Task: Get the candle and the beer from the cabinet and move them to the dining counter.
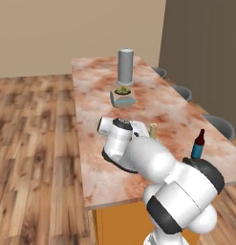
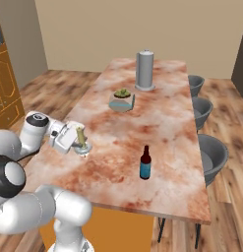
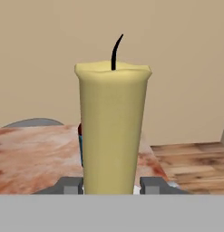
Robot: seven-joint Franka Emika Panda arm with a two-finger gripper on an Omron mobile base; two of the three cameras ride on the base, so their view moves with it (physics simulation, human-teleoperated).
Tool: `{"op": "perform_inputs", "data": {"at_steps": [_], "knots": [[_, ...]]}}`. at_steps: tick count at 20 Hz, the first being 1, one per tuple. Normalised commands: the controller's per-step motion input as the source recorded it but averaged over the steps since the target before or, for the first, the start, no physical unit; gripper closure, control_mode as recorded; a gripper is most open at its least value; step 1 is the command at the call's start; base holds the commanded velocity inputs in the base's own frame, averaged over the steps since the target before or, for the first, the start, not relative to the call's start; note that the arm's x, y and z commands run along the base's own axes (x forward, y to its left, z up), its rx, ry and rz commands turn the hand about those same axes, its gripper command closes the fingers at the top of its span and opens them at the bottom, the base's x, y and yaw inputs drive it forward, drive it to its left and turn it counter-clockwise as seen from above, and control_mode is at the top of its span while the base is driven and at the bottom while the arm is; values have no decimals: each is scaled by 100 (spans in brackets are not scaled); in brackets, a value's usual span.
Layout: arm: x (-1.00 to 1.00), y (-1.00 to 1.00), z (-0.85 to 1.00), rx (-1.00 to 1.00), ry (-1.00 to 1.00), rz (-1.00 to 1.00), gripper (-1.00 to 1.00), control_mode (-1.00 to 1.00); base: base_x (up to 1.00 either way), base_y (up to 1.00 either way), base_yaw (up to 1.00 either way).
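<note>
My gripper (image 3: 112,185) is shut on the candle (image 3: 112,131), a pale yellow cylinder with a dark wick, one finger on each side of its base. The candle (image 2: 80,135) stands upright on its small round dish at the left edge of the dining counter (image 2: 162,123); whether the dish touches the marble I cannot tell. From the left, the candle (image 1: 153,130) peeks out just behind my wrist. The beer (image 2: 145,163), a dark bottle with a blue label, stands upright on the counter to the candle's right, near the front (image 1: 198,145). The cabinet is out of view.
A tall grey cylinder (image 2: 145,70) stands at the counter's far end, with a small plant in a pale blue pot (image 2: 122,101) in front of it. Grey stools (image 2: 211,157) line the right side. Orange cupboards (image 2: 5,88) stand at far left, across wooden floor.
</note>
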Motion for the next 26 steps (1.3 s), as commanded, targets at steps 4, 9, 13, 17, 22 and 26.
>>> {"op": "perform_inputs", "data": {"at_steps": [4,9,13,17,22,26], "knots": [[4,-10,-38,0,5,4,100,-100,0,0,0],[1,-1,-31,0,0,3,100,-100,0,0,0],[8,0,-34,0,0,2,100,-100,0,0,0],[13,0,-29,1,0,2,100,-100,0,0,0],[12,0,-20,0,0,2,100,-100,0,0,0],[12,-5,-23,0,0,1,100,-100,0,0,0]]}}
